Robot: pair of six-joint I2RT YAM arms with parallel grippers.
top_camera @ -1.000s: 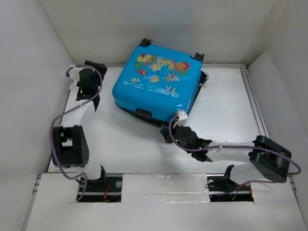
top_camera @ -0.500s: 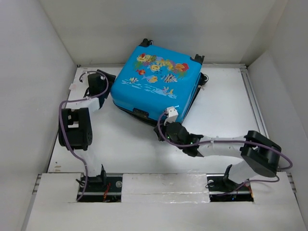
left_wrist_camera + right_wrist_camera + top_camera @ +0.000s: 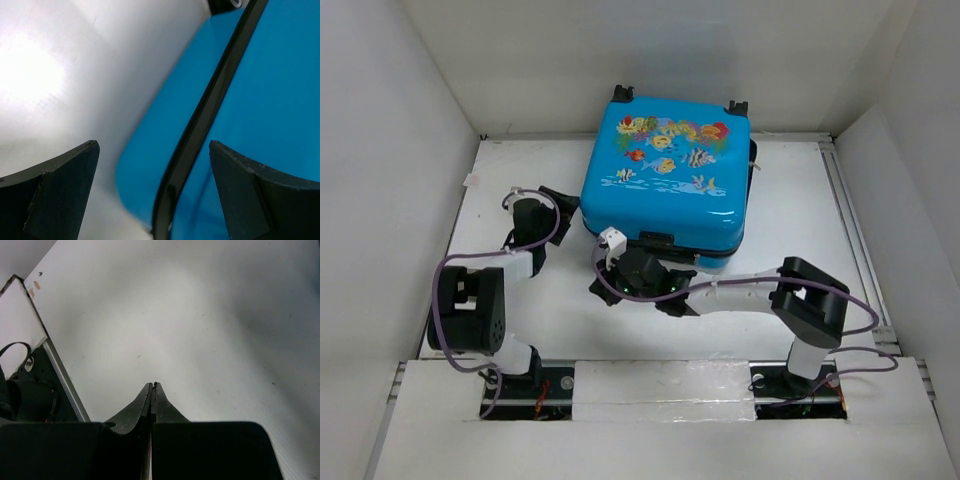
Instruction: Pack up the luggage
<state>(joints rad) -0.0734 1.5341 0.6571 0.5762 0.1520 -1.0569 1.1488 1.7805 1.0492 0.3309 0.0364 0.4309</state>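
The luggage (image 3: 665, 170) lies shut and flat at the back of the table, its fish-print face up and its black wheels against the back wall. My left gripper (image 3: 560, 205) is open at its left side. In the left wrist view the blue shell (image 3: 280, 100) and its black seam (image 3: 200, 130) fill the space between the spread fingers of the left gripper (image 3: 152, 145), without touching them. My right gripper (image 3: 600, 290) is shut and empty, low over the table in front of the suitcase's near left corner. In the right wrist view the right gripper (image 3: 154, 386) has only bare table beneath it.
White walls close in the table on the left, back and right. A metal rail (image 3: 850, 230) runs along the right side. The raised front ledge (image 3: 660, 385) holds both arm bases. A small tag (image 3: 470, 180) lies at the far left.
The suitcase has turned square to the back wall and shifted right. My right arm swept left along its front. My left gripper came down and in to its left side.
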